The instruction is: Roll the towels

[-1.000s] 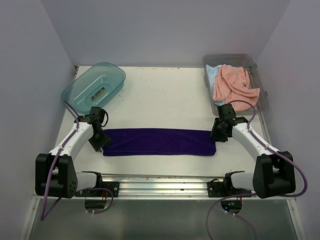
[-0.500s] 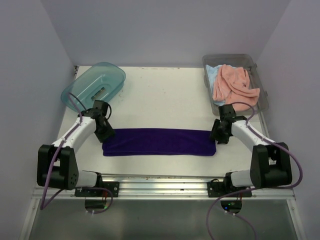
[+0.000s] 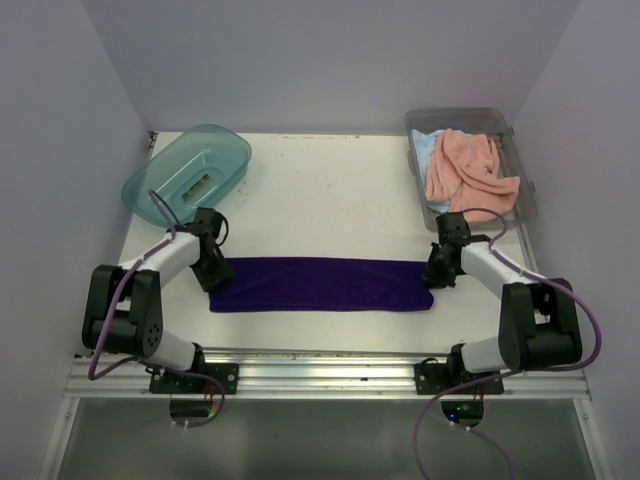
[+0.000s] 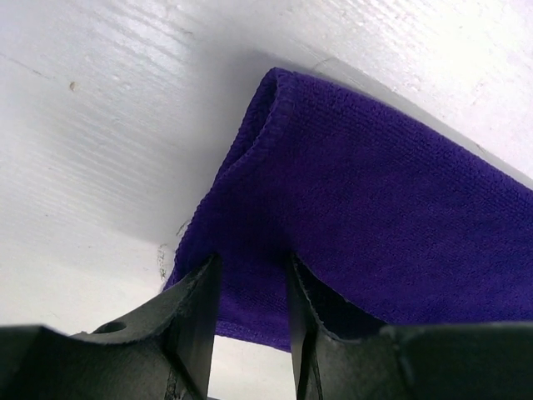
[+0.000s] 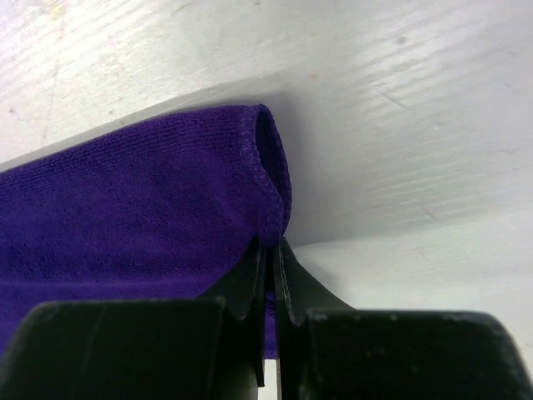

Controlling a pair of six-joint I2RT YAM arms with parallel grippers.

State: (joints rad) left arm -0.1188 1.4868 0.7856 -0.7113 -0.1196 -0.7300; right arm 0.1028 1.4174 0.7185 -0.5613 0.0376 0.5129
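A dark purple towel (image 3: 320,284) lies folded in a long strip across the near part of the table. My left gripper (image 3: 212,270) is at its left end. In the left wrist view its fingers stand apart (image 4: 250,267), and the purple towel (image 4: 375,225) runs under and between the tips. My right gripper (image 3: 435,272) is at the towel's right end. In the right wrist view its jaws (image 5: 269,243) are pinched on the folded hem of the purple towel (image 5: 125,208). A salmon pink towel (image 3: 465,165) and a light blue towel (image 3: 424,148) lie crumpled in the bin.
A clear grey plastic bin (image 3: 460,113) stands at the back right, just beyond my right gripper. At the back left, a teal translucent tub (image 3: 190,170) lies close behind my left arm. A metal rail (image 3: 320,362) runs along the near edge.
My left gripper has swung away from the near edge and right onto the towel's left end. My right gripper has closed on the towel's right hem.
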